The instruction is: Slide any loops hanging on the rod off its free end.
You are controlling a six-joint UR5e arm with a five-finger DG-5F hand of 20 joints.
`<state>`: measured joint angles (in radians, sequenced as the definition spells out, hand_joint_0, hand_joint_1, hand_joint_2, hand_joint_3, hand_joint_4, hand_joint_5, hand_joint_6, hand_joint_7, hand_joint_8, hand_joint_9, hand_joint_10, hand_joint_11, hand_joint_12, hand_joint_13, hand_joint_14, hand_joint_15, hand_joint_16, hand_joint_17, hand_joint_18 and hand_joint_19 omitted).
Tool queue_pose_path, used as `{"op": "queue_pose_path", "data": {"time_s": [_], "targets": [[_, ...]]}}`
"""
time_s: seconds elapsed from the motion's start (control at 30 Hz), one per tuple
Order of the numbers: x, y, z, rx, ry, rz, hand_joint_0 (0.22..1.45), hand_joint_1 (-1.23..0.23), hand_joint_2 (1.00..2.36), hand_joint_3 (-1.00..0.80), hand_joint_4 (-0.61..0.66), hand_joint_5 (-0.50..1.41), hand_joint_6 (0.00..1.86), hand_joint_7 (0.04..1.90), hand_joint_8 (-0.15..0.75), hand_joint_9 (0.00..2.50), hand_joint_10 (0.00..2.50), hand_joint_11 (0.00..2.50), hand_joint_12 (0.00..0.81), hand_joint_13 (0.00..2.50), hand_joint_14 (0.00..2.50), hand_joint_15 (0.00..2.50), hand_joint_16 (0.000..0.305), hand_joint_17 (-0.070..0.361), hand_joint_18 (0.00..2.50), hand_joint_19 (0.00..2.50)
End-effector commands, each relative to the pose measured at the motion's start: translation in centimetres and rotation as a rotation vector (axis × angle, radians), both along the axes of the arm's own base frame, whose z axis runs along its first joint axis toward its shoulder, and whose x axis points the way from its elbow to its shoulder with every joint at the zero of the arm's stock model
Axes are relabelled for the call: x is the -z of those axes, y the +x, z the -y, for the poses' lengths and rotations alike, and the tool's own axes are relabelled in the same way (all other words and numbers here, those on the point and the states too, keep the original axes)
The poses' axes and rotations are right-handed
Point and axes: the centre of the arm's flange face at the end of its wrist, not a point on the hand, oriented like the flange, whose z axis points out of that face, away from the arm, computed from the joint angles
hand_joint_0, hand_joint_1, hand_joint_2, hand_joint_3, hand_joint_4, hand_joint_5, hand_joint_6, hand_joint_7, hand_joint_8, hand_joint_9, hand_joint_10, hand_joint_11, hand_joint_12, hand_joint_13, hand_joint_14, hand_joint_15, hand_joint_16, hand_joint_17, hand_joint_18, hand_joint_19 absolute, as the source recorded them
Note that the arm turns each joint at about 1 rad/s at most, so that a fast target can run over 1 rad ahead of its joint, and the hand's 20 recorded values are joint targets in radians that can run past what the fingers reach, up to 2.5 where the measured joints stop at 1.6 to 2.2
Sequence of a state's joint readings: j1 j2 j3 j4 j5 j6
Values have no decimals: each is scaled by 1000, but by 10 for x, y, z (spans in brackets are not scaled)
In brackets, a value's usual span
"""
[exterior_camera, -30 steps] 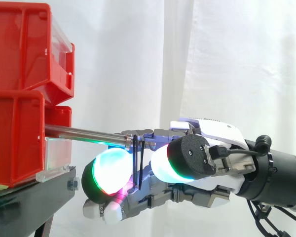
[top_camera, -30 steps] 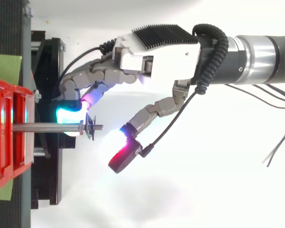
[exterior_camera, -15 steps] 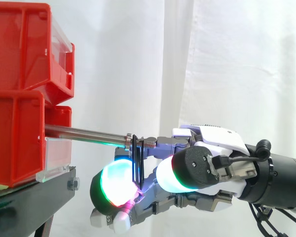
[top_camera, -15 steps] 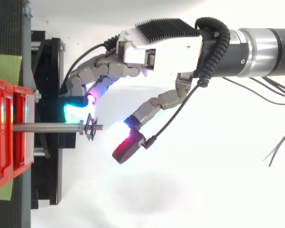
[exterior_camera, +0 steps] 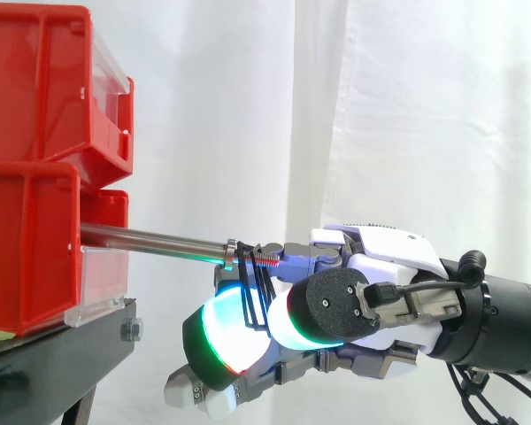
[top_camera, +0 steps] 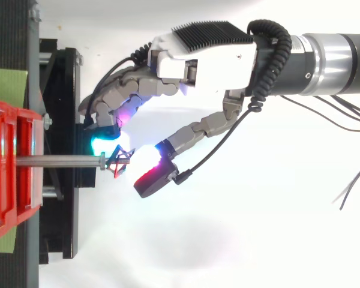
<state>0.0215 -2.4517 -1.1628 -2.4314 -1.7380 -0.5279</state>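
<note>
One loop [top_camera: 116, 164] hangs at the threaded free end of the rod [exterior_camera: 150, 239], not yet off. The hand [top_camera: 198, 57] pinches it narrowly between curled fingers [exterior_camera: 223, 338] and thumb. Remaining: draw it past the tip.

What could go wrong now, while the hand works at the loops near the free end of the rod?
1. The loops hang tilted on the threaded tip of the rod; they might catch on the thread and jam there.
2. The hand sits close below and beside that tip; a pull off the rod's line might bend the rod or shift the red bins that carry it.
</note>
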Motion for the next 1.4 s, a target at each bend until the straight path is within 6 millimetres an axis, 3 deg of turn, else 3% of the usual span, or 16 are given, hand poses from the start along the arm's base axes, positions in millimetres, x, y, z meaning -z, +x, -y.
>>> {"op": "queue_pose_path", "data": {"time_s": [0.0, 0.4, 0.67, 0.97, 1.2, 1.37], "targets": [[0, 0, 0, 0, 0, 0, 561, -701, 1027, -108, 173, -192, 863, 1032, 331, 795, 9, 274, 312, 606, 0, 0, 39, 88, 586, 24], [0, 0, 0, 0, -1, 1, 562, -695, 1027, -56, 113, -190, 868, 1049, 330, 798, 10, 275, 314, 607, 0, 0, 39, 88, 578, 24], [-16, -5, -4, -17, -22, -20, 562, -694, 1027, -46, 111, -188, 869, 1054, 331, 803, 11, 272, 316, 607, 0, 0, 39, 88, 575, 26], [-31, -31, -5, -31, -72, -152, 562, -693, 1028, -44, 112, -188, 869, 1060, 331, 804, 10, 277, 314, 605, 0, 0, 39, 88, 572, 29], [-52, -78, -6, 28, -89, -173, 564, -694, 1027, -44, 113, -188, 869, 1061, 331, 805, 10, 278, 313, 604, 0, 0, 39, 88, 569, 26], [-60, -83, -5, 45, -87, -173, 565, -695, 1026, -46, 108, -188, 869, 1063, 329, 801, 10, 284, 315, 605, 0, 0, 39, 88, 568, 34]]}}
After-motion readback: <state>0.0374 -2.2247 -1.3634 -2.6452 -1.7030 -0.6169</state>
